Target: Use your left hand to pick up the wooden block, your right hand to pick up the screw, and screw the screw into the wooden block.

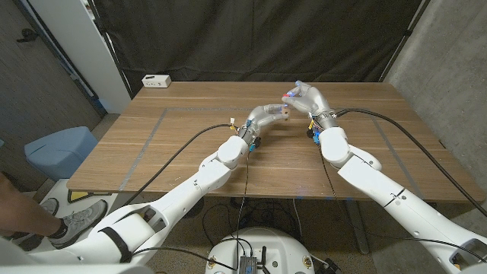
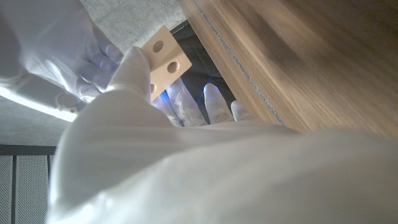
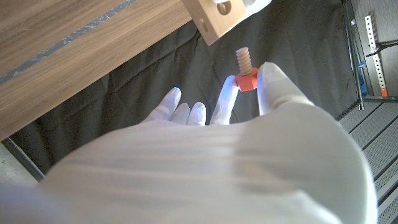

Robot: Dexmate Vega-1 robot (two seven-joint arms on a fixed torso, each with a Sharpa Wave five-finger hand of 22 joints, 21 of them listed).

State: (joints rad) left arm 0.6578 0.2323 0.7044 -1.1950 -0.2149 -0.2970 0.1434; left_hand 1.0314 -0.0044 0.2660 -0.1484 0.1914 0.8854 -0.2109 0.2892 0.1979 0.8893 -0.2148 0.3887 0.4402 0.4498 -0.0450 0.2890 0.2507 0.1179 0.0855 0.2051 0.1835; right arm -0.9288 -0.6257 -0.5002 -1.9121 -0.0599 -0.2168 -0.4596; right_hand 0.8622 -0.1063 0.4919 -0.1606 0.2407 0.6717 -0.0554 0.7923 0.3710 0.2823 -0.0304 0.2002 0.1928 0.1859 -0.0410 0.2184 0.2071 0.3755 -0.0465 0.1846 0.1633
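Midway over the surface [image 1: 190, 122], both hands are raised and meet near its centre in the head view. Left hand [image 1: 266, 116] grips the wooden block [image 2: 163, 59] between thumb and fingers; the left wrist view shows a pale face of the block with round holes in it, clear of the wood grain behind. Right hand [image 1: 310, 100] pinches the screw [image 3: 245, 70] by its red head between two fingertips, the other fingers spread loosely; the tan threaded shank points away from the hand.

Key relation: in the right wrist view the block [image 3: 216, 18] lies at about 11 o'clock from the shank tip, near but not touching, with a hole in its lower face just beside the line of the shank. The screw's long axis runs roughly 12 to 6 o'clock there, while the block's face is tilted, so axis and hole appear slightly out of line; the exact offset is hard to judge from this angle. In the head view the right hand sits at about 2 o'clock from the left hand, their fingertips close together.

Judged step: aligning tip with hole before turning. Nothing stands between screw and block. A white socket box [image 1: 157, 81] rests at the far left corner, well apart. A person's shoe [image 1: 74, 219] shows on the floor.
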